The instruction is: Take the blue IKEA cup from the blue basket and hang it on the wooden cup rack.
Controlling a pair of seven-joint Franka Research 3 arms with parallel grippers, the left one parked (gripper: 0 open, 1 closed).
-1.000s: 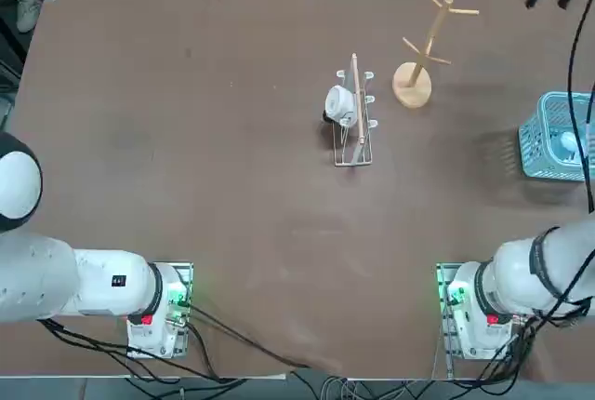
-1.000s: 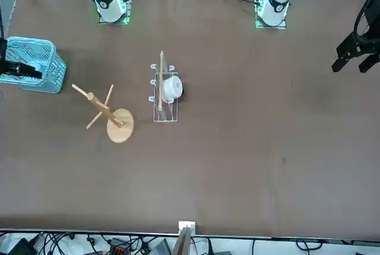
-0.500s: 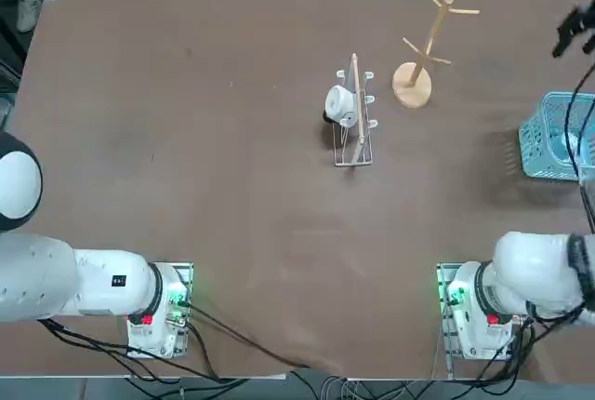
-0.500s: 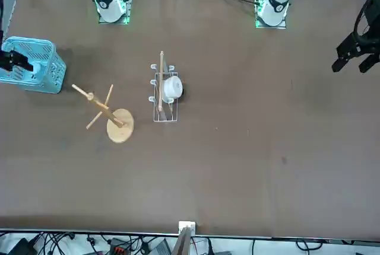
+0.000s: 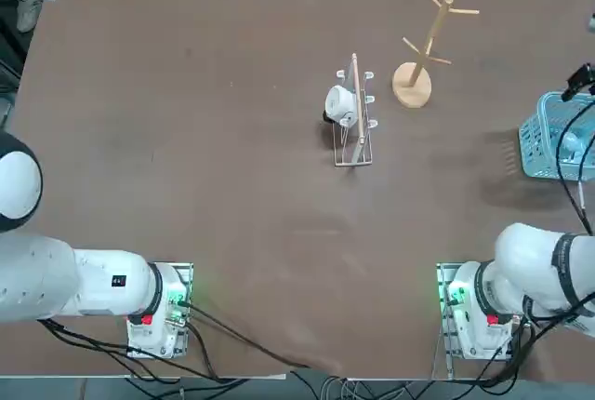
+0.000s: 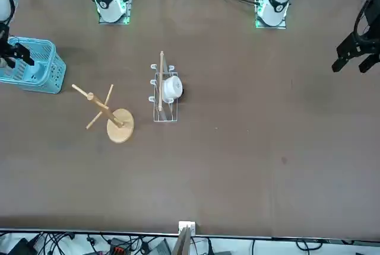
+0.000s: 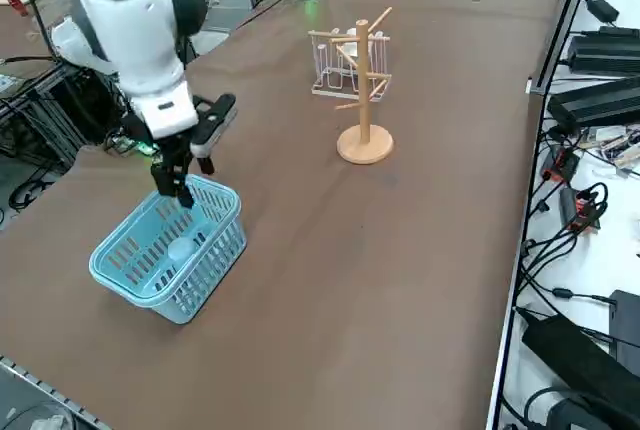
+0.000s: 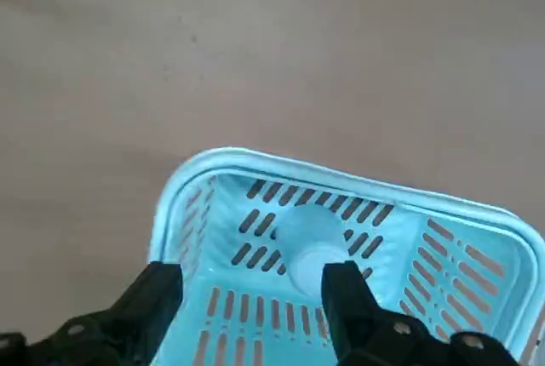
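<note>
2 black fingers of the right gripper (image 8: 251, 298) hang spread wide, empty, above the pale-blue slotted plastic basket (image 8: 217, 166) holding the small pale-blue plastic cup (image 8: 311, 243).

The blue basket (image 7: 168, 255) is pale sky blue, its walls patterned with rows of slanted slots. The blue IKEA cup (image 8: 311, 247) inside looks a still paler blue, nearly white. The wooden cup rack (image 7: 362, 85) is light natural wood. The table (image 5: 204, 167) is plain matte brown. The right gripper (image 8: 253, 306) is black.
</note>
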